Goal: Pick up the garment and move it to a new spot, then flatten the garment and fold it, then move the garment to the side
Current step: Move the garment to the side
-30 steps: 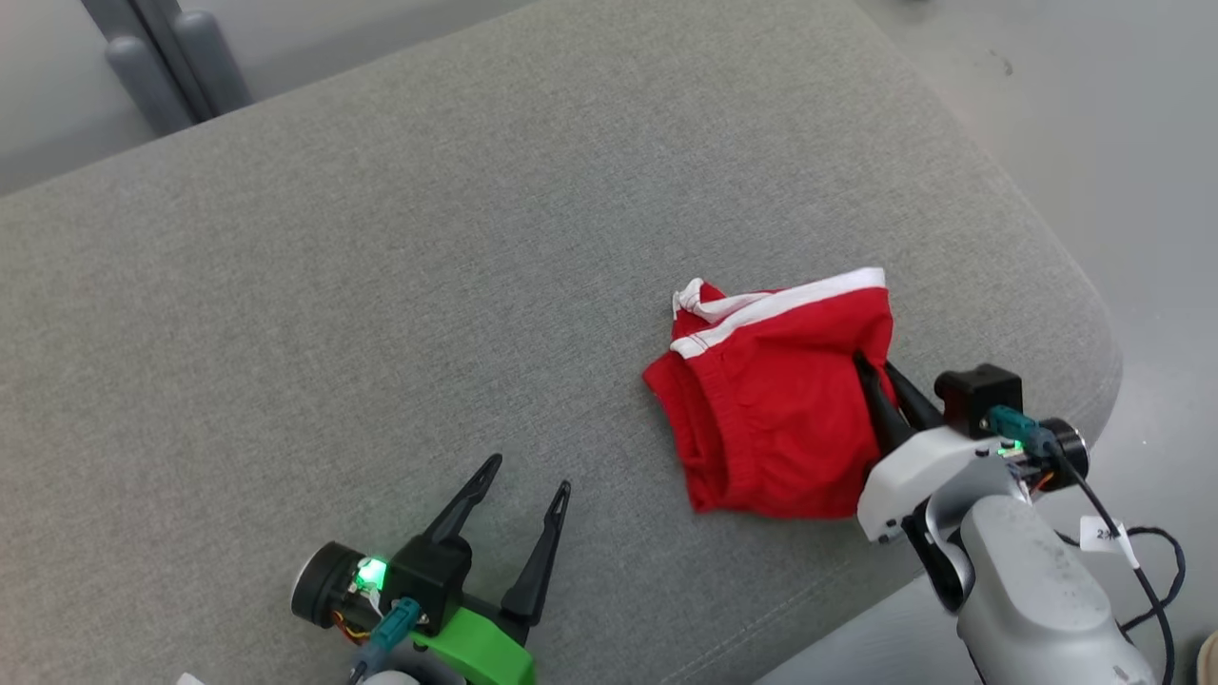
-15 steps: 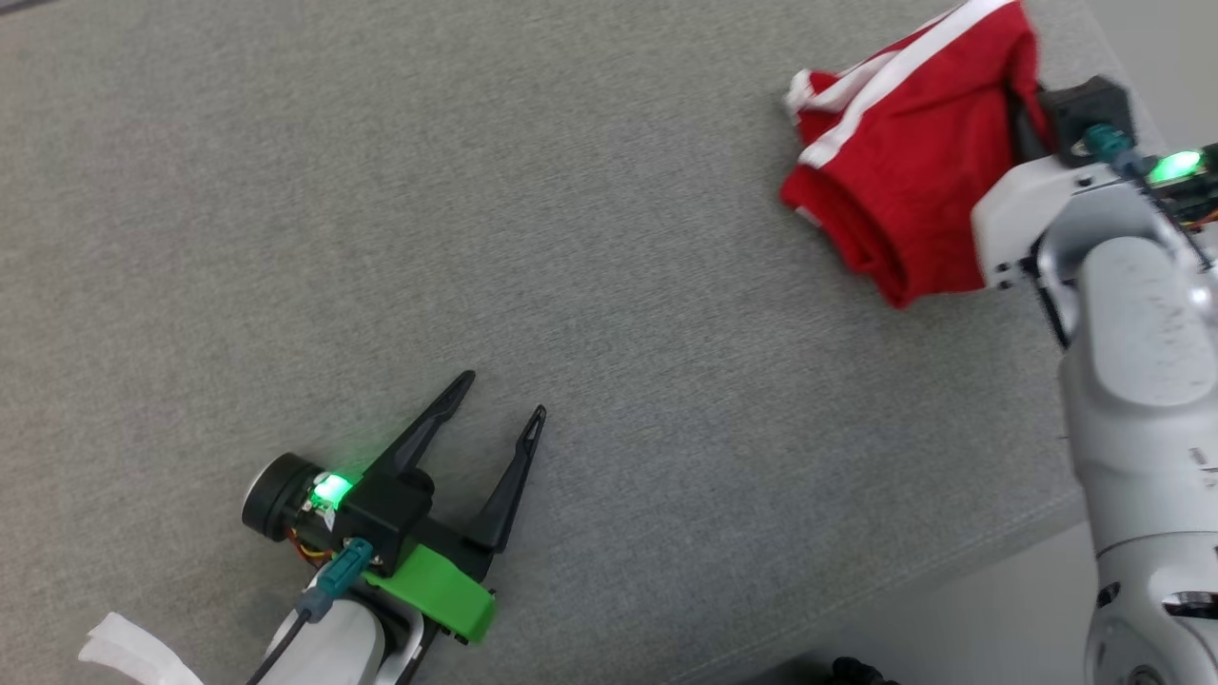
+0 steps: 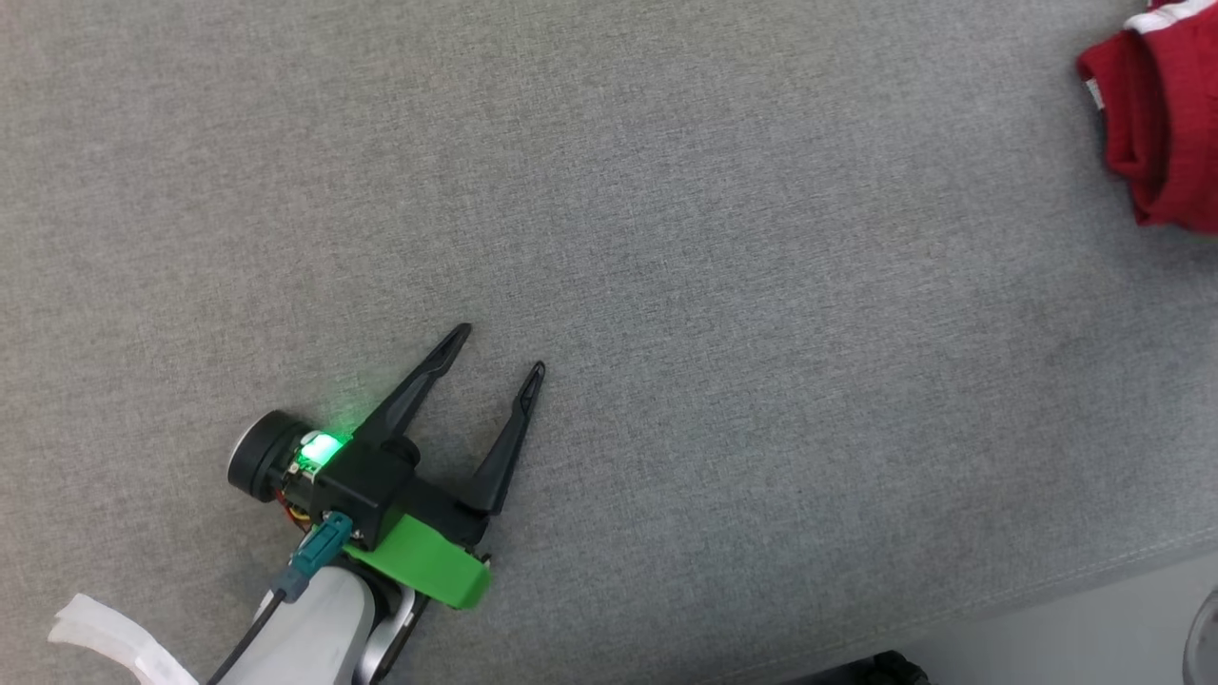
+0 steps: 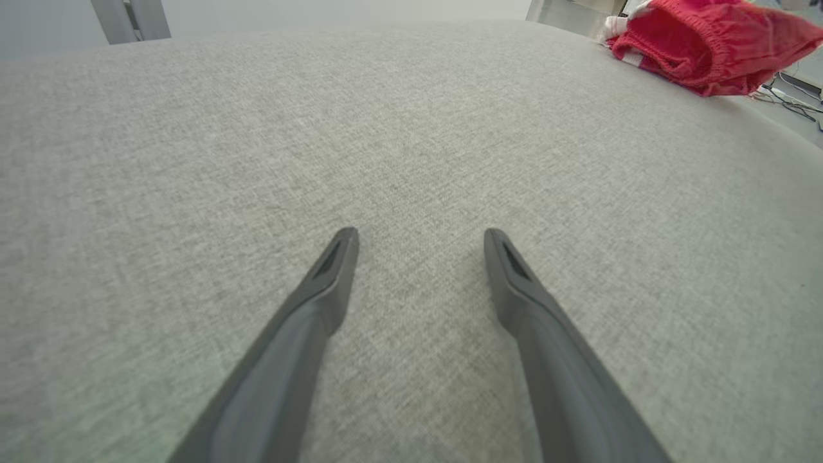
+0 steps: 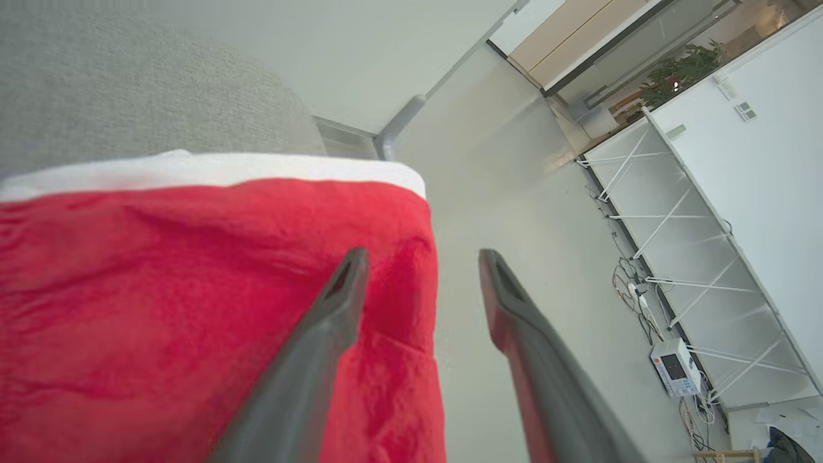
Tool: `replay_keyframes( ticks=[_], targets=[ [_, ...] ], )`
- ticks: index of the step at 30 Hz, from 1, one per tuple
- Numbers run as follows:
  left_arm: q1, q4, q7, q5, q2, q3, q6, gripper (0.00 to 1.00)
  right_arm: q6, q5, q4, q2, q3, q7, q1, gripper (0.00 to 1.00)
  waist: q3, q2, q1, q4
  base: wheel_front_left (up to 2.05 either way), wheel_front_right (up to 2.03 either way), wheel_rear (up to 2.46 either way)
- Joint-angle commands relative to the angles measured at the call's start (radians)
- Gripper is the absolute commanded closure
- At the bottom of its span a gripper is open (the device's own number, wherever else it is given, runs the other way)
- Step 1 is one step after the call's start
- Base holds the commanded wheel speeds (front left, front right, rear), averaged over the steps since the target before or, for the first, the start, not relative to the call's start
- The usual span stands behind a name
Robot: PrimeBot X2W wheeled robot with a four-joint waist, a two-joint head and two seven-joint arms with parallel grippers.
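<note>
The garment is a red piece with a white band, bunched at the right end of the grey cushion. The left wrist view has the garment far off at the upper right. My left gripper rests open low over bare cushion, well left of the garment, and in its own view the left gripper has nothing between its fingers. My right gripper is open just above the garment, astride its right edge, one finger over the red cloth and the other over the floor.
The cushion's front edge runs along the lower right, with pale floor beyond. The right wrist view shows floor beside the cushion, white shelf frames and a small device with cables on the floor.
The head camera has swung, so the garment now sits at that view's upper right edge. My right gripper, shut on the garment before, has opened. The left gripper stays open.
</note>
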Motion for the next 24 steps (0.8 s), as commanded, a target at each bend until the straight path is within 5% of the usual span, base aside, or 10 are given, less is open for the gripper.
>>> replay_keyframes(
  ticks=[1, 14, 24],
  targets=[
    [0.0, 0.036, 0.009, -0.008, 0.023, 0.016, 0.003, 0.0, -0.002, -0.003, -0.023, 0.018, -0.024, -0.02, 0.011, 0.0, 0.009, -0.0001, -0.0001, 0.009, 0.0, 0.0, 0.0],
    [0.024, 0.097, 0.005, 0.03, -0.06, 0.144, 0.003, 0.0, -0.002, 0.079, 0.069, 0.155, 0.051, -0.309, -0.014, 0.0, -0.142, -0.0001, -0.0001, 0.024, 0.0, 0.0, 0.0],
    [0.056, 0.203, 0.005, 0.07, -0.134, 0.346, 0.003, 0.0, -0.002, 0.463, 0.045, 0.166, 0.343, -0.32, 0.166, 0.0, -0.289, -0.0001, -0.0001, 0.08, 0.0, 0.0, 0.0]
  ],
)
